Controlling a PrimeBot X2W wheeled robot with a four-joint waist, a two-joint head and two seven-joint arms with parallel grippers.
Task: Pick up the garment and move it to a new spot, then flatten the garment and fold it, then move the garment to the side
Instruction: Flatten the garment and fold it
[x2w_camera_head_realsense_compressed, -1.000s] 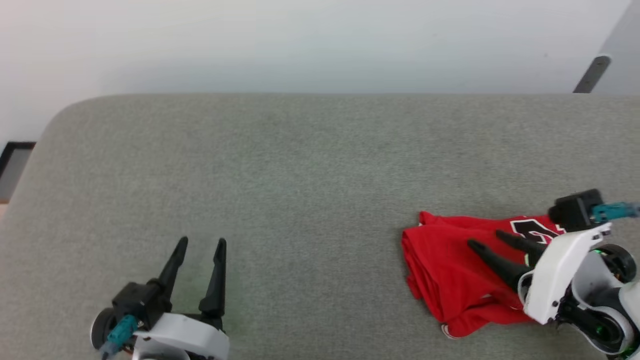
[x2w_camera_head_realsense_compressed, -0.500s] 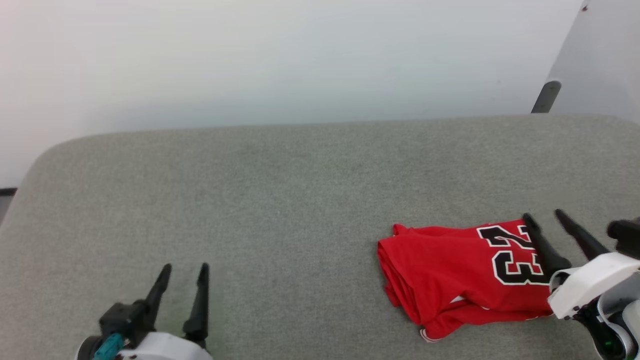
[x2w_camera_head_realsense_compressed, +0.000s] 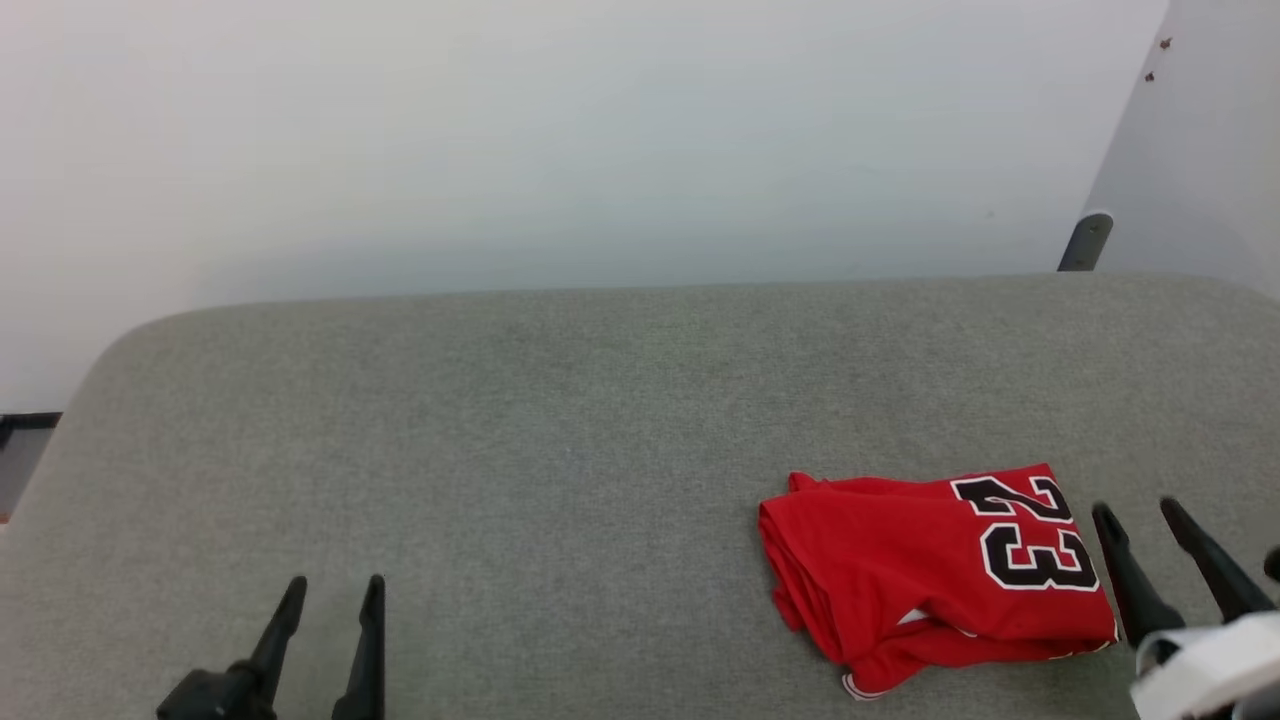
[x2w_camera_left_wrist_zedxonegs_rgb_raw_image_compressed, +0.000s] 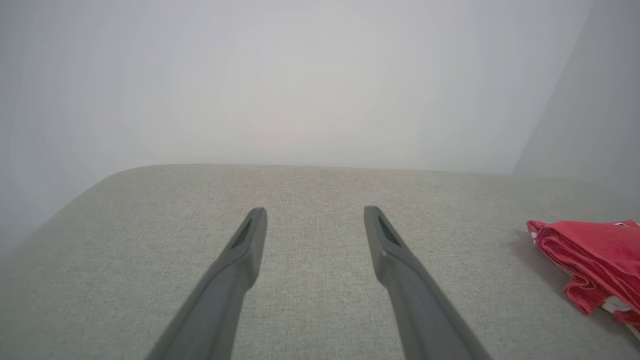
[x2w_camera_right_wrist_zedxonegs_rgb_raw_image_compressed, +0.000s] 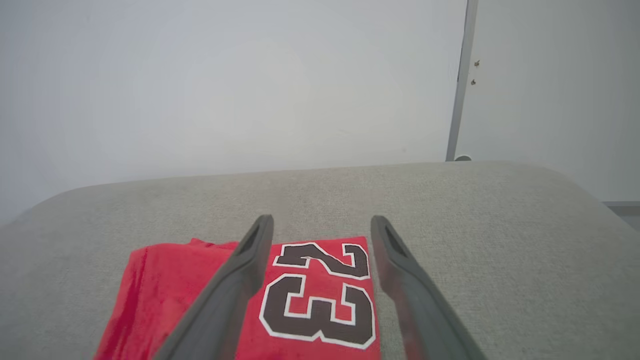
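Observation:
The garment (x2w_camera_head_realsense_compressed: 920, 575), a red jersey with a black "23", lies folded in a compact bundle on the grey cushion at the right. In the right wrist view the garment (x2w_camera_right_wrist_zedxonegs_rgb_raw_image_compressed: 320, 300) shows its number face-up. My right gripper (x2w_camera_head_realsense_compressed: 1135, 510) stands open just right of the garment, touching nothing; in its own view the "23" shows between the fingers. At the lower left my left gripper (x2w_camera_head_realsense_compressed: 335, 585) is open and empty over bare cushion. The left wrist view shows the left gripper (x2w_camera_left_wrist_zedxonegs_rgb_raw_image_compressed: 315, 212) open, with the garment (x2w_camera_left_wrist_zedxonegs_rgb_raw_image_compressed: 595, 255) far to the right.
The grey upholstered surface (x2w_camera_head_realsense_compressed: 560, 420) has rounded corners and a far edge against a pale wall. A grey post (x2w_camera_head_realsense_compressed: 1085, 240) and a wall panel stand at the back right. A dark floor strip (x2w_camera_head_realsense_compressed: 25, 425) shows past the left edge.
The head camera tilted up, shifting the scene down. My right gripper withdrew from over the garment to its right side, uncovering the "23". The left gripper stayed open.

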